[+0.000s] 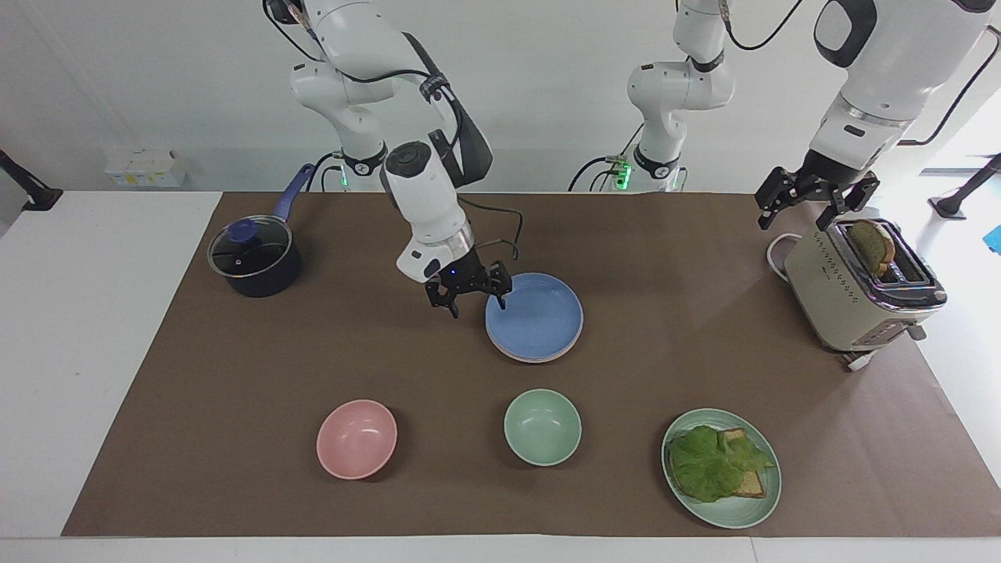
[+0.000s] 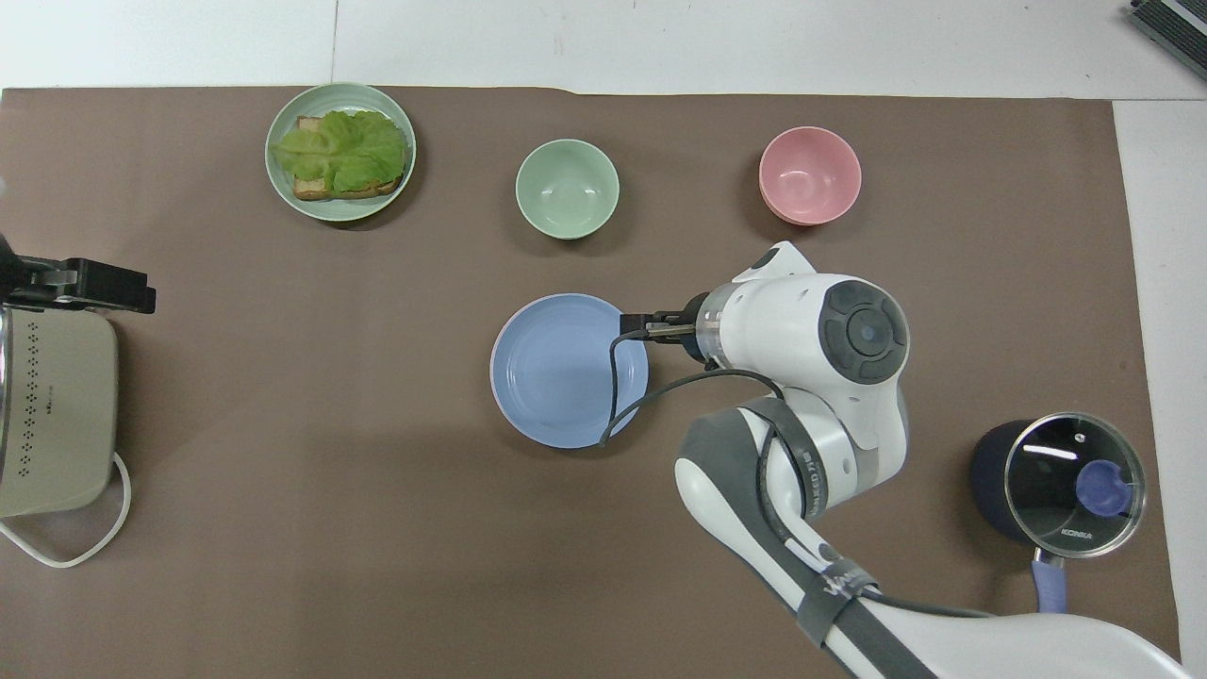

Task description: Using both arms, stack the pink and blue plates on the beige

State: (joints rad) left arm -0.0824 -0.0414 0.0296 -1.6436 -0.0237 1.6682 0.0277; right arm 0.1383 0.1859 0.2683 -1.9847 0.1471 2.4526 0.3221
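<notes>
The blue plate (image 1: 534,315) (image 2: 569,370) lies flat on top of a stack in the middle of the brown mat. Under it only a thin pale pink plate rim (image 1: 525,358) shows. The beige plate is hidden under the stack. My right gripper (image 1: 477,303) hangs open well above the mat beside the blue plate's rim, toward the right arm's end, and holds nothing. In the overhead view the right arm's wrist (image 2: 811,330) covers only part of it. My left gripper (image 1: 794,215) (image 2: 85,285) waits open above the toaster's nearer end, empty.
A cream toaster (image 1: 856,293) with toast stands at the left arm's end. A lidded dark pot (image 1: 254,258) stands at the right arm's end. Farther from the robots sit a pink bowl (image 1: 356,438), a green bowl (image 1: 542,427) and a green plate (image 1: 751,512) bearing a lettuce sandwich.
</notes>
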